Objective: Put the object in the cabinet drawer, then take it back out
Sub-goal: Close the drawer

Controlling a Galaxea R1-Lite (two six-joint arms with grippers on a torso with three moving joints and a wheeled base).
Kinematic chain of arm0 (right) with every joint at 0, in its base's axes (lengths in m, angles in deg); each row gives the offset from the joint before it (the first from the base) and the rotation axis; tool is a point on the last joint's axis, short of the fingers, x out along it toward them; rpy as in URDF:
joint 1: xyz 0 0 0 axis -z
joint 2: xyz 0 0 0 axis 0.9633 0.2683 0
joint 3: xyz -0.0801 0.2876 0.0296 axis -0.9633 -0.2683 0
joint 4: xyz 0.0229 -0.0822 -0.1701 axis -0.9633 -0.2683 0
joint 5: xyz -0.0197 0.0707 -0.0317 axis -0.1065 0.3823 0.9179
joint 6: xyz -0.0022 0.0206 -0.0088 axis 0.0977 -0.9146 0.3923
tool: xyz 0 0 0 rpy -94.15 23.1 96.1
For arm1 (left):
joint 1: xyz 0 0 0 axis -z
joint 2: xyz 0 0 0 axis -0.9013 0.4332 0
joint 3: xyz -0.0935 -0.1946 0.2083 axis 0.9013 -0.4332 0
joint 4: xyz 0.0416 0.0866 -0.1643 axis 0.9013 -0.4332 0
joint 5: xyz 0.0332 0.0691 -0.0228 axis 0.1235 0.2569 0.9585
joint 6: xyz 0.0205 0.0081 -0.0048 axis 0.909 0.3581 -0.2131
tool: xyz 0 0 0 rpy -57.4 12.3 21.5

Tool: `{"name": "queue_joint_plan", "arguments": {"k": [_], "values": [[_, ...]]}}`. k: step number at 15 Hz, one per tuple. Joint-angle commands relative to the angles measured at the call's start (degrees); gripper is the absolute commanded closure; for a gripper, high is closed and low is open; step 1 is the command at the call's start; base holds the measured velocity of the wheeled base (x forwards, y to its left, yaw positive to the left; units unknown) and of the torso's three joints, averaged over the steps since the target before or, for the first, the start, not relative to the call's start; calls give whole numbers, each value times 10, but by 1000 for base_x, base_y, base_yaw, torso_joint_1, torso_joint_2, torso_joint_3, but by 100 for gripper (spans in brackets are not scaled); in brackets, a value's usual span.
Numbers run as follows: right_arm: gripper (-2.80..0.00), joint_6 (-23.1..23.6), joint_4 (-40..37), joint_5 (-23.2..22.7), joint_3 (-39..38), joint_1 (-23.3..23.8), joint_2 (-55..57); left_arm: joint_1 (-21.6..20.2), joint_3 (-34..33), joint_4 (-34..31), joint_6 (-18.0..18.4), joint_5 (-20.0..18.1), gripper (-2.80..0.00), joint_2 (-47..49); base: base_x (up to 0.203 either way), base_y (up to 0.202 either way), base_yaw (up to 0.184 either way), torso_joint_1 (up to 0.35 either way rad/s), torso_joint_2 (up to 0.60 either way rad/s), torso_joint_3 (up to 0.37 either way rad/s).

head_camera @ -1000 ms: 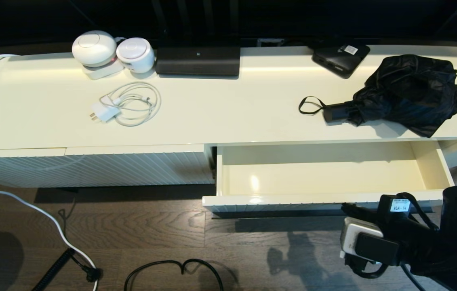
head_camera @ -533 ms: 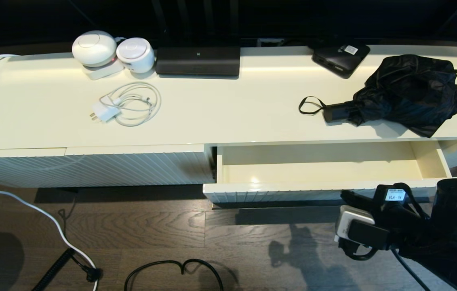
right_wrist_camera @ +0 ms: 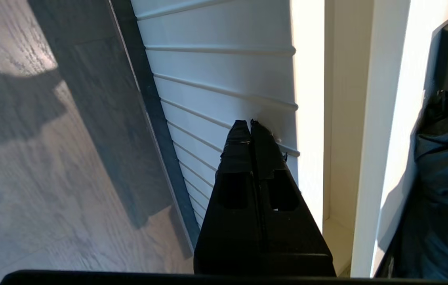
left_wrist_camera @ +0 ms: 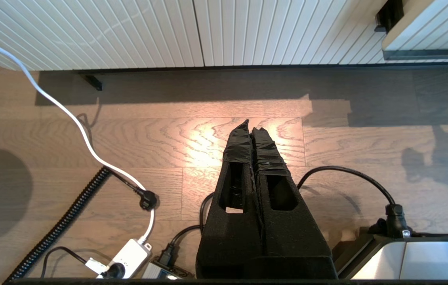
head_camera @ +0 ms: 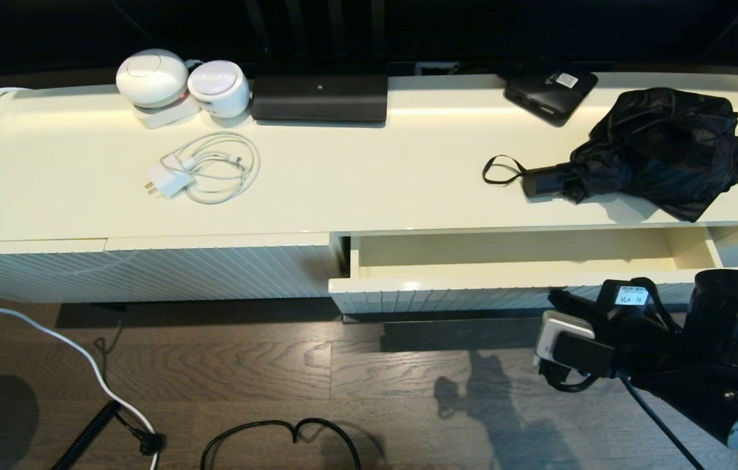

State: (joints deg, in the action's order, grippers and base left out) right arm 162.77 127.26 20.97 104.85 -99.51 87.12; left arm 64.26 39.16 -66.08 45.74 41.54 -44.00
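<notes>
The black folding umbrella (head_camera: 662, 147) lies on the right end of the cabinet top, handle and wrist loop pointing left; the right wrist view catches its fabric (right_wrist_camera: 445, 178). Below it the cream drawer (head_camera: 447, 297) stands partly out, showing only a narrow strip of glossy interior. Its dark bar handle (right_wrist_camera: 144, 99) runs under the ribbed front (right_wrist_camera: 216, 71). My right gripper (head_camera: 558, 300) is shut and empty, its fingertips (right_wrist_camera: 243, 130) against the ribbed front near the drawer's middle. My left gripper (left_wrist_camera: 252, 126) is shut and empty, hanging over the wooden floor, out of the head view.
On the cabinet top are a flat black box with a white sticker (head_camera: 550, 91), a long black device (head_camera: 320, 98), two white round devices (head_camera: 152, 77) and a white charger with cable (head_camera: 205, 170). A handle-less ribbed panel (head_camera: 147, 271) sits left of the drawer. Cables (head_camera: 277, 434) lie on the floor.
The drawer has slid well back into the cabinet, its visible interior shrinking to a strip. My right gripper has moved with the drawer front toward the cabinet. The umbrella has not moved.
</notes>
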Motion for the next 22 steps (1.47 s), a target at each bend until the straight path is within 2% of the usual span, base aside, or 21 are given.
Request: {"name": "queue_joint_plan", "arguments": {"k": [1,9,13,22], "values": [[0,4,35,0,4,0,20,0,0,0,0,0,0,-2,0,0,0,0,0,0],[0,5,46,-24,56,32,61,0,-1,0,0,0,0,-2,0,0,0,0,0,0],[0,5,93,-32,63,38,94,0,0,0,0,0,0,-2,0,0,0,0,0,0],[0,5,93,-74,115,70,135,0,0,0,0,0,0,-2,0,0,0,0,0,0]]}}
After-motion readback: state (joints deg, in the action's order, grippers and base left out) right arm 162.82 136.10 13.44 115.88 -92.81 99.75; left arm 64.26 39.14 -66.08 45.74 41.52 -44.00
